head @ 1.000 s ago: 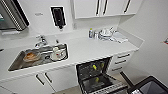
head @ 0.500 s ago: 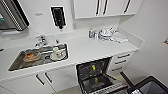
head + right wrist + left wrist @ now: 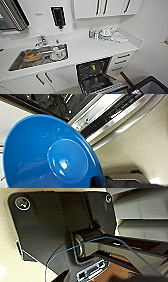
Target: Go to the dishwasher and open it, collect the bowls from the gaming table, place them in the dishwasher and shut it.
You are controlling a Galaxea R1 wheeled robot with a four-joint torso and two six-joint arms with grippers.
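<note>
Dishwasher (image 3: 96, 75) door down beside sink (image 3: 40, 57); blue bowl (image 3: 50, 154) close above it, grippers' state unclear.

Dark wrist plate (image 3: 45, 233), round corner fittings; thin blue cable (image 3: 120, 241).

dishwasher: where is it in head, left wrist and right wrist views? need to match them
Head view: the open stainless-steel dishwasher with dark interior sits under the white countertop, right of the steel sink, door dropped down.
Left wrist view: cannot make it out.
Right wrist view: its steel door edge and dark rack area run behind the glossy blue bowl.
Shared landmark: the lowered door's steel edge.
</note>
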